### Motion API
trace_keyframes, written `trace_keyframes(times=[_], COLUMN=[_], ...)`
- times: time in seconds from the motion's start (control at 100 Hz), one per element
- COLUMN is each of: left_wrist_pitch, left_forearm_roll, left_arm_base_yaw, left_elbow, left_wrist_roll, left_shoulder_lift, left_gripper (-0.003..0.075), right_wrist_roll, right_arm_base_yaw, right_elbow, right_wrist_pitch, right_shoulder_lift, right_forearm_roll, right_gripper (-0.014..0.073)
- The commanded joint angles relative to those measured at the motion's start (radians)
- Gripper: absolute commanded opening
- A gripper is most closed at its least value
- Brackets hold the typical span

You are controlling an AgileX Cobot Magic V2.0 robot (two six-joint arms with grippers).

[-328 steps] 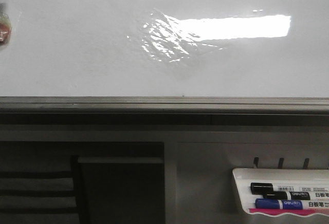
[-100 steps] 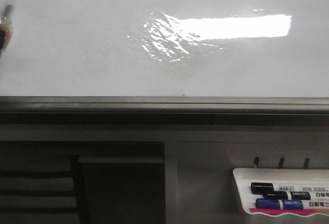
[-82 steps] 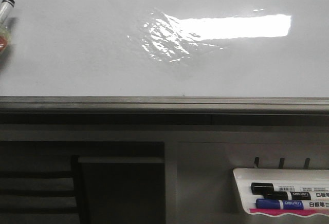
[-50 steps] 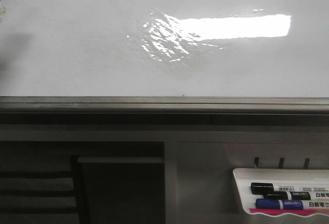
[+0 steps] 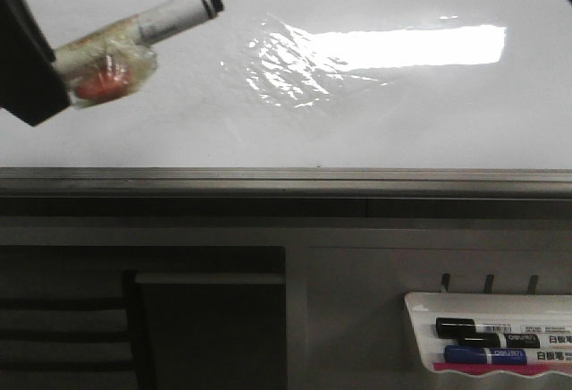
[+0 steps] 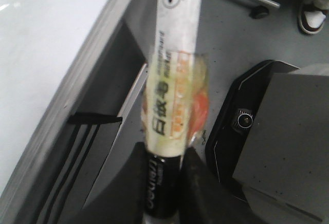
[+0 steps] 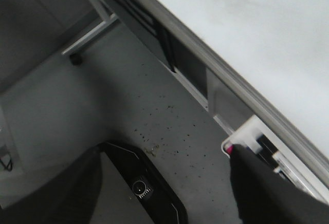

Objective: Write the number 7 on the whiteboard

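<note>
The whiteboard (image 5: 179, 131) fills the upper front view, glossy and blank, with no figure visible on it. The left gripper (image 6: 163, 193) is clenched on a taped marker (image 5: 143, 37) whose rear end angles over the board's upper left. The right gripper (image 7: 169, 183) is spread, grasping nothing.

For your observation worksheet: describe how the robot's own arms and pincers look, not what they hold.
The left pincer has matte black, smooth, rounded fingers. In the front view it is a dark angular block. The right pincer shows only blurred black finger edges. No cables, markings or sleeves show.
</note>
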Motion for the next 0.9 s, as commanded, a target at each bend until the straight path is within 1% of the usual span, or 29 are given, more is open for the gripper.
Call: trace_keyframes(times=[0.0,0.08,0.22,0.36,0.49,0.61,0.66,0.83,0.89], left_wrist_pitch=[-0.06,-0.087,-0.123,-0.124,-0.134,-0.134,-0.134,-0.134,-0.134], left_forearm_roll=[-0.03,-0.03,-0.027,-0.027,-0.027,-0.027,-0.027,-0.027,-0.022], left_arm_base_yaw=[-0.066,-0.113,-0.166,-0.186,-0.188,-0.188,-0.188,-0.188,-0.188], left_elbow=[-0.033,-0.033,-0.033,-0.033,-0.033,-0.033,-0.033,-0.033,-0.033], left_wrist_roll=[0.033,0.043,0.045,0.084,0.095,0.095,0.096,0.096,0.096], left_shoulder_lift=[-0.013,-0.013,-0.013,-0.013,-0.013,-0.013,-0.013,-0.013,-0.013], left_gripper=[-0.002,-0.002,-0.002,-0.002,-0.002,-0.002,-0.002,-0.002,-0.002], right_wrist_roll=[-0.125,-0.175,-0.191,-0.271,-0.345,-0.37,-0.388,-0.399,-0.402], right_arm_base_yaw=[0.083,0.184,0.331,0.423,0.458,0.462,0.462,0.462,0.462], right_elbow=[-0.047,-0.05,-0.052,-0.052,-0.052,-0.052,-0.052,-0.052,-0.053], right_wrist_pitch=[-0.041,-0.101,-0.227,-0.303,-0.315,-0.325,-0.327,-0.34,-0.345], right_shoulder_lift=[0.03,0.057,0.099,0.141,0.181,0.208,0.216,0.225,0.225], right_forearm_roll=[0.062,0.071,0.081,0.127,0.205,0.263,0.277,0.292,0.292], right_gripper=[0.0459,0.0459,0.0459,0.0459,0.0458,0.0457,0.0444,0.0305,0.027])
